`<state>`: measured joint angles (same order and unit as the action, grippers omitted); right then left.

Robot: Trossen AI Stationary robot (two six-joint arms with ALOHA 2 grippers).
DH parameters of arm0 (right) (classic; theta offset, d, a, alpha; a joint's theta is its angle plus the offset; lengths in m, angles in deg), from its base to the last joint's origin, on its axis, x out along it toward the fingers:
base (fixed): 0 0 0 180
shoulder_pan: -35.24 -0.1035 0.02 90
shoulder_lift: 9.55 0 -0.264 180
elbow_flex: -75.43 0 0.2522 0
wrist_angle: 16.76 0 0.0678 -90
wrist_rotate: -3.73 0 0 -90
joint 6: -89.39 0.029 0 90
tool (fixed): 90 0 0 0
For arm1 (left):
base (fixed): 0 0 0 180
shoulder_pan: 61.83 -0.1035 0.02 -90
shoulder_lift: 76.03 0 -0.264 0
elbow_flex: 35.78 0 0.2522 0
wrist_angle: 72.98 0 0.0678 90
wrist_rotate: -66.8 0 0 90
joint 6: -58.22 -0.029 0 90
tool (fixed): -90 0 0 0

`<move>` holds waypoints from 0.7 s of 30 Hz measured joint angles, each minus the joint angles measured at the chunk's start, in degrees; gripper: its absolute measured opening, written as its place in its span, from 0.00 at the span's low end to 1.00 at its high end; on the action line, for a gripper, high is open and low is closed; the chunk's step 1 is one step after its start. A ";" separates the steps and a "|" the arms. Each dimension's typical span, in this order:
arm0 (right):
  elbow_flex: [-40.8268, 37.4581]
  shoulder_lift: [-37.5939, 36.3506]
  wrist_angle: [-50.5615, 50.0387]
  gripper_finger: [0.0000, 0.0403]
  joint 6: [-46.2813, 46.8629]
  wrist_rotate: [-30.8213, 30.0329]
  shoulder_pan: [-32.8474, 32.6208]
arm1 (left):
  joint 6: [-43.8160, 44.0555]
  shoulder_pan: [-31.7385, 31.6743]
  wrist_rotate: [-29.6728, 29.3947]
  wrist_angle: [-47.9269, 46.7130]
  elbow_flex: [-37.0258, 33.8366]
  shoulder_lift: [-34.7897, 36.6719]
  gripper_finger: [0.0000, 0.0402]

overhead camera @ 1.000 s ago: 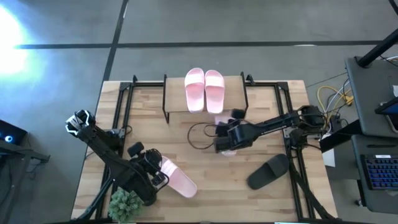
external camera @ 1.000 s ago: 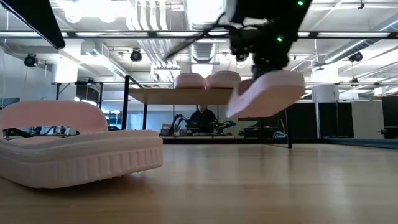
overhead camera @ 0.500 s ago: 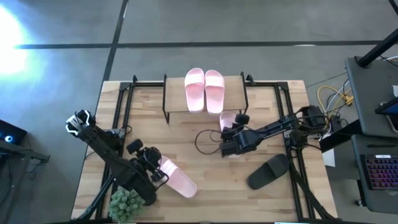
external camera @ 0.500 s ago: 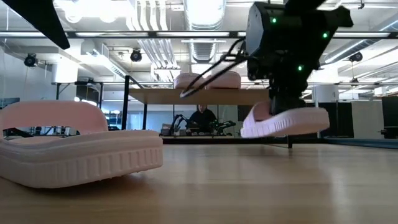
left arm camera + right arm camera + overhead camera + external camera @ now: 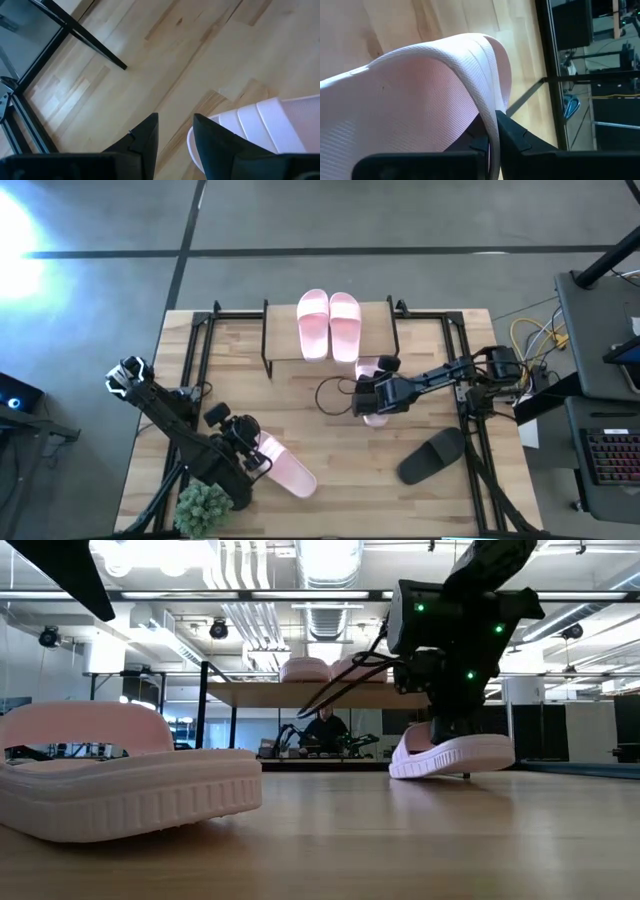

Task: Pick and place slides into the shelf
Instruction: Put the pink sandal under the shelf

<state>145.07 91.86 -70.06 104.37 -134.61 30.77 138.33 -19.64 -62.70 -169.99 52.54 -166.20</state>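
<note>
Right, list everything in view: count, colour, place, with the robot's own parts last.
Slides on shelf: two, pale pink, side by side on the top board.
Held slide: one, pale pink, just in front of the shelf, low over the table.
Slide near plant: one, pale pink, front left of table.
Black slide: one, front right.
Shelf: one, light wood top, black legs, at table's back.
Plant: one, green, front-left corner.
Person: one, beyond the table.
Right gripper: shut on held slide's strap.
Left gripper: open, beside slide near plant.

I am lowering my right gripper (image 5: 368, 393), bringing the clamped pink slide (image 5: 452, 753) down onto the table (image 5: 400, 840) beside the shelf (image 5: 375, 340), levelling it.
</note>
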 joint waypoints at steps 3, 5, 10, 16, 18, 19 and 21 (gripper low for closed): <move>0.00 0.00 1.17 0.05 0.02 0.86 0.00 | 0.00 -0.22 0.09 0.03 0.00 0.00 0.27; -0.38 -0.02 1.26 0.09 0.38 0.97 0.02 | 0.00 -0.25 0.11 -0.05 0.00 0.00 0.27; -1.16 -0.41 -0.58 0.23 1.89 1.82 -0.41 | 0.02 -0.23 0.16 -0.03 0.00 0.00 0.27; -0.93 -4.31 -1.79 0.35 2.04 1.81 -3.05 | 0.02 -0.59 0.40 0.10 0.00 0.00 0.27; -0.57 -6.32 -3.40 0.37 2.88 1.85 -3.92 | 0.04 -0.90 1.06 0.20 0.00 0.01 0.27; -0.24 -7.42 -4.56 0.38 3.73 1.82 -4.36 | 0.04 -1.09 1.77 0.30 0.00 0.04 0.27; 0.20 -10.20 -6.21 0.39 5.54 1.86 -5.49 | 0.04 -1.38 3.36 1.07 0.03 0.12 0.27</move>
<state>145.27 81.66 -76.27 109.91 -132.76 25.28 138.38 -21.02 -59.34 -168.91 52.57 -166.09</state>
